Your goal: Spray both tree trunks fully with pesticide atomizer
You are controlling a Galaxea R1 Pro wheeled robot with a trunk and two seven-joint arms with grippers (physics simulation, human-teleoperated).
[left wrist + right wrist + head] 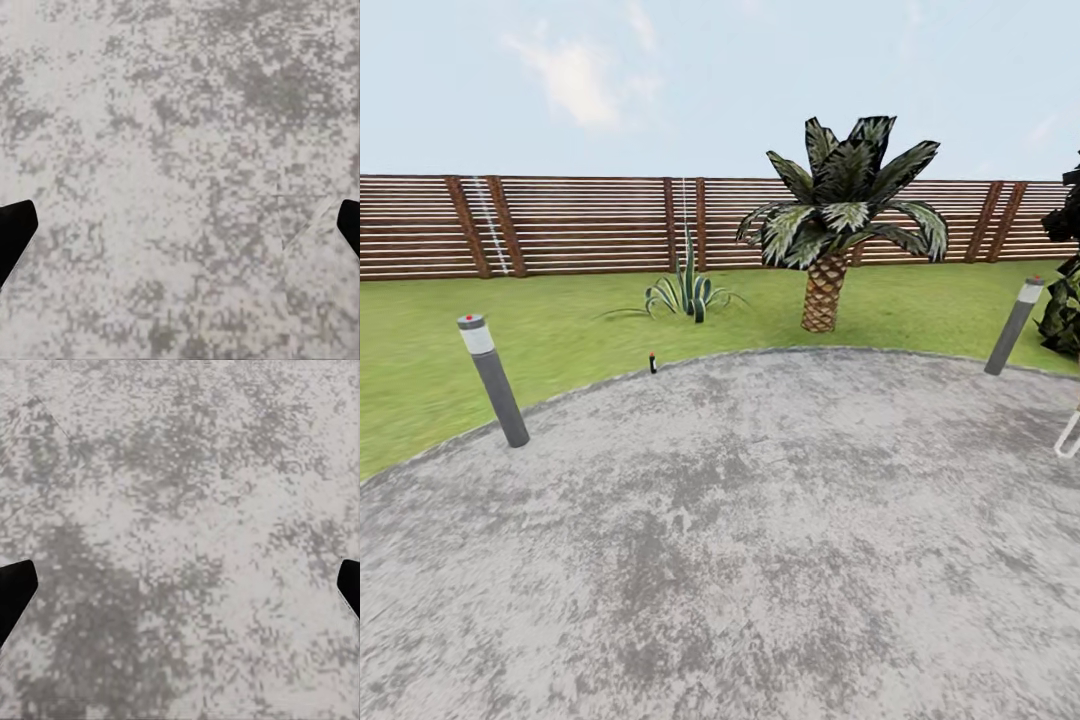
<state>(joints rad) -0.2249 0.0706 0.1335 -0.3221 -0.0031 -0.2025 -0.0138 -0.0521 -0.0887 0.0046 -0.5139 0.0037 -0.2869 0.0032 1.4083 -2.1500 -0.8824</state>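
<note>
A tiny dark upright object with a reddish top [652, 362] stands where the grey paving meets the lawn, left of centre; it may be the pesticide atomizer, but it is too small to tell. The garden's lawn [560, 320] runs back to a brown slatted fence [580, 225]. The thick pale tree trunks are out of view. My left gripper [180, 232] hangs open over bare mottled paving, its black fingers [15, 229] at the picture's edges. My right gripper [180, 592] is likewise open over paving, holding nothing.
Round grey paving [760, 540] spreads ahead. Grey bollard lights stand at its left edge [495, 380] and right edge [1012, 325]. A short palm [830, 230] and a spiky plant [685, 290] grow on the lawn. A dark tree [1065, 290] and a white loop [1068, 435] show at far right.
</note>
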